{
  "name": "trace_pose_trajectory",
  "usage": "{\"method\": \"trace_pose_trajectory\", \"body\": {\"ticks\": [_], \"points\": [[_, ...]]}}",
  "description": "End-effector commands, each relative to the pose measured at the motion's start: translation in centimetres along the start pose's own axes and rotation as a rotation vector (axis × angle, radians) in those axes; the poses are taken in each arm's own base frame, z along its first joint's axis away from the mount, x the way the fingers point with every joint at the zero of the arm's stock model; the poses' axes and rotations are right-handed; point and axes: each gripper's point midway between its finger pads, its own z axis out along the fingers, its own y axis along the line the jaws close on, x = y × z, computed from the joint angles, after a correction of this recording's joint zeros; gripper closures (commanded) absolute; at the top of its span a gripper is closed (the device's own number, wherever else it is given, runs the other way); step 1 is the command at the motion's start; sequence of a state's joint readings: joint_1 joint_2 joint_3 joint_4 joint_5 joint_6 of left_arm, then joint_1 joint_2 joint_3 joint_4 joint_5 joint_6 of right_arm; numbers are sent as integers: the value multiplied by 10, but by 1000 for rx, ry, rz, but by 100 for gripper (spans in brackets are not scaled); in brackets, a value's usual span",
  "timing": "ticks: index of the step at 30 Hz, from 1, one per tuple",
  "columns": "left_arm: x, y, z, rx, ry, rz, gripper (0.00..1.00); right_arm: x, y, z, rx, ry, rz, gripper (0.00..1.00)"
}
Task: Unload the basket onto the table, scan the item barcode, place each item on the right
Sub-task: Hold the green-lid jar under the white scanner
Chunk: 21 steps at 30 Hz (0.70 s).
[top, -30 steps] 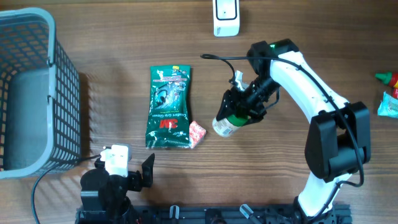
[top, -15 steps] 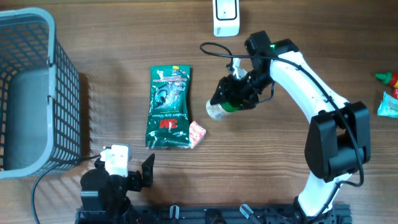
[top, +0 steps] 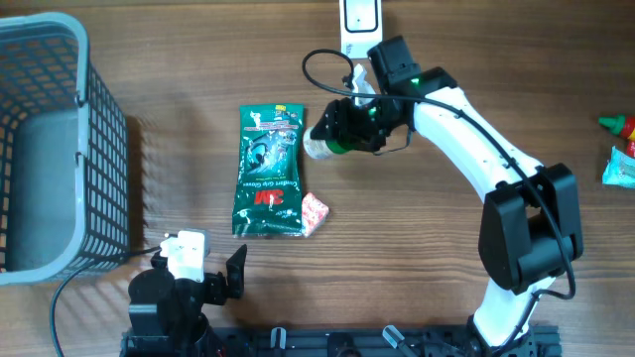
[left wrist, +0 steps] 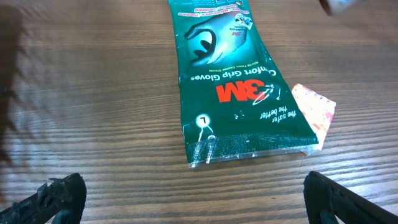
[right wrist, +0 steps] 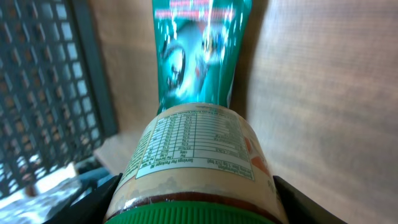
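Note:
The item is a jar (top: 321, 148) with a green lid and a pale label, lifted off the table and lying sideways. My right gripper (top: 344, 134) is shut on it near the lid. The jar (right wrist: 199, 162) fills the right wrist view between both fingers (right wrist: 93, 205), and its nutrition table faces the camera. No barcode shows on it. The white scanner (top: 359, 20) stands at the table's far edge, just above the right gripper. At the near edge my left gripper (top: 195, 266) stands open and holds nothing; in the left wrist view its jaws (left wrist: 196, 199) are spread wide over bare wood.
A green 3M gloves pack (top: 268, 171) lies flat left of the jar, with a small red-and-white packet (top: 314, 213) at its lower right corner. A grey basket (top: 50, 149) stands at the far left. Red and blue-green items (top: 618, 149) sit at the right edge.
The right arm has carried the jar up and to the left, from the middle of the table to just below the scanner. The left arm has not moved.

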<state>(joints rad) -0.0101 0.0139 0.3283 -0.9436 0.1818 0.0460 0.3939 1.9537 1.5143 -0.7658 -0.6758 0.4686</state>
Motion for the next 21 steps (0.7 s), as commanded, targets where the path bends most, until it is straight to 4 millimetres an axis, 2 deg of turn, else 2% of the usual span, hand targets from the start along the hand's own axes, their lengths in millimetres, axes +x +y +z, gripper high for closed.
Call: {"method": "trace_pose_trajectory", "body": {"ticks": [1, 4, 6, 9, 12, 17, 19, 21], "points": [[0, -1, 0, 7, -6, -8, 0, -28, 1, -13, 77, -141, -57, 45], [0, -1, 0, 7, -6, -8, 0, -59, -4, -21, 148, -281, -121, 45], [0, -1, 0, 7, -6, -8, 0, -72, -4, -25, 169, -346, -142, 46], [0, -1, 0, 7, -6, -8, 0, -84, 5, -29, 145, -395, -172, 46], [0, -1, 0, 7, -6, -8, 0, -94, 14, -33, 137, -437, -275, 43], [0, -1, 0, 7, -6, -8, 0, -114, 24, -44, 123, -530, -341, 33], [0, -1, 0, 7, -6, -8, 0, -123, 25, -51, 122, -572, -350, 37], [0, -1, 0, 7, -6, -8, 0, -135, 21, -61, 151, -632, -349, 52]]}}
